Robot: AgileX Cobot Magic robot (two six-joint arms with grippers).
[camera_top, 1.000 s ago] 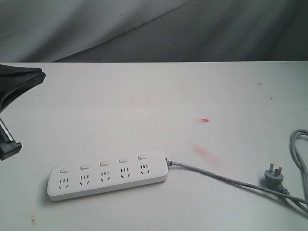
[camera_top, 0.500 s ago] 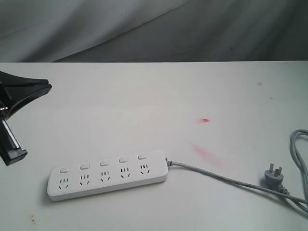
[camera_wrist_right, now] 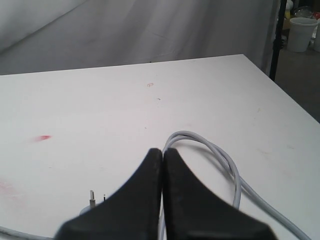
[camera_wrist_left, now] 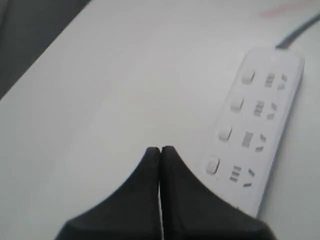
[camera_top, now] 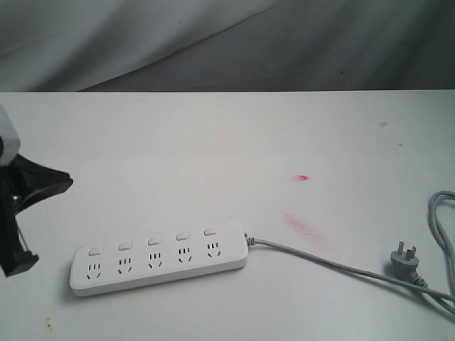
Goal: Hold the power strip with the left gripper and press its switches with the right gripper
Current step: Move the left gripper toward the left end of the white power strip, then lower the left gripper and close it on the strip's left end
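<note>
The power strip (camera_top: 160, 257) lies flat on the white table, sockets up, with its five switches (camera_top: 153, 240) in a row along the far side. Its grey cord (camera_top: 320, 261) runs right to the plug (camera_top: 405, 259). My left gripper (camera_top: 65, 182) hangs at the left edge, shut and empty, up-left of the strip's end. In the left wrist view the gripper (camera_wrist_left: 160, 150) is apart from the strip (camera_wrist_left: 260, 125). My right gripper (camera_wrist_right: 163, 151) is shut and empty above the cord loop (camera_wrist_right: 220, 155) near the plug (camera_wrist_right: 92, 197); the exterior view does not show it.
Red smears (camera_top: 302, 226) and a small red spot (camera_top: 303, 177) mark the table right of the strip. A grey cloth backdrop (camera_top: 227, 42) hangs behind the table's far edge. A white bucket (camera_wrist_right: 301, 34) stands beyond the table's corner.
My left gripper has dropped lower toward the table at the left edge, and its light grey block has come into view. The strip, cord and plug have not moved.
</note>
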